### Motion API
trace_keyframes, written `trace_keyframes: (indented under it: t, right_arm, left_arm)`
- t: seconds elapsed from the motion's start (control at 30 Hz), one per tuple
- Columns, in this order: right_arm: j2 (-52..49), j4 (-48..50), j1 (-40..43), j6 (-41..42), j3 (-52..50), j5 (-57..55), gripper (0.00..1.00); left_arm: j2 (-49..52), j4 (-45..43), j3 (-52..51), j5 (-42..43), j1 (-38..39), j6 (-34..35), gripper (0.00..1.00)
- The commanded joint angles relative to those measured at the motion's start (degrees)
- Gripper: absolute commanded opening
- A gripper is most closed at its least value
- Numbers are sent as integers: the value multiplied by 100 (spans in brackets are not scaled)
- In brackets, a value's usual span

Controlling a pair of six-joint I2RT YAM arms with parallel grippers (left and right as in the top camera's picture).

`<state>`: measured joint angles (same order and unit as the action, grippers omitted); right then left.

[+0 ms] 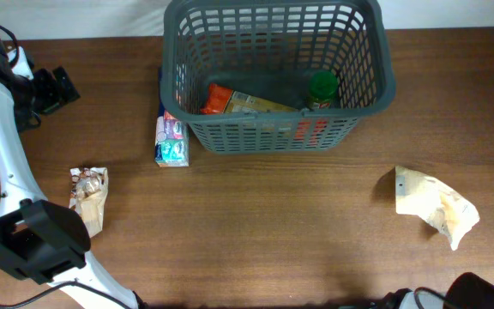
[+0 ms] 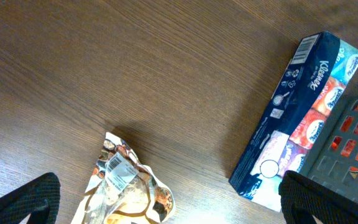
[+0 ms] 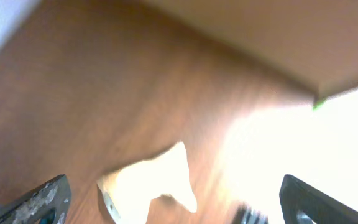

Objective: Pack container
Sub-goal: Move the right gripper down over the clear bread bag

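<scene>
The container [image 1: 376,81], a dark grey lattice basket, stands at the back middle of the table. Inside it lie an orange packet [image 1: 217,97], a yellowish box [image 1: 260,103] and a green-capped bottle [image 1: 322,86]. A blue Kleenex box [image 1: 171,137] [image 2: 294,112] lies against its left wall. In the left wrist view my left gripper [image 2: 169,198] is open above a crumpled snack packet [image 2: 126,186] [image 1: 88,196]. The blurred right wrist view shows my right gripper [image 3: 173,198] open over a cream pouch [image 3: 148,180] [image 1: 436,204]. Neither holds anything.
My left arm's white links and black joint [image 1: 33,240] cross the left side of the overhead view. A black part of the right arm [image 1: 474,292] shows at the bottom right corner. Bare brown wood [image 1: 273,223] lies between the two loose packets.
</scene>
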<state>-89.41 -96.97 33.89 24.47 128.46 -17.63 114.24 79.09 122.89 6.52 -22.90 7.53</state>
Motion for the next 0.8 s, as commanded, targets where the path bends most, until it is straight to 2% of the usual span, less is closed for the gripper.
trace_keyframes:
  t: [0.0, 0.17, 0.27, 0.33, 0.5, 0.77]
  right_arm:
    - [4, -9, 302, 977, -800, 667, 99]
    - [-199, 208, 369, 1257, -1884, 1580, 99]
    - [-271, 273, 363, 2529, -2470, 1786, 99]
    - [-269, 343, 363, 3672, -2898, 1849, 99]
    - [-269, 560, 363, 5383, -3512, 1845, 99]
    - [-271, 1357, 363, 6133, -4496, 1805, 99]
  left_arm:
    - [63, -2, 15, -57, -4, -92, 99]
    - [63, -2, 15, -55, -4, -92, 99]
    - [63, -2, 15, -57, -4, -92, 99]
    - [63, -2, 15, -57, -4, -92, 99]
    - [63, -2, 15, -57, -4, -92, 99]
    - [63, -2, 15, -55, -4, -92, 99]
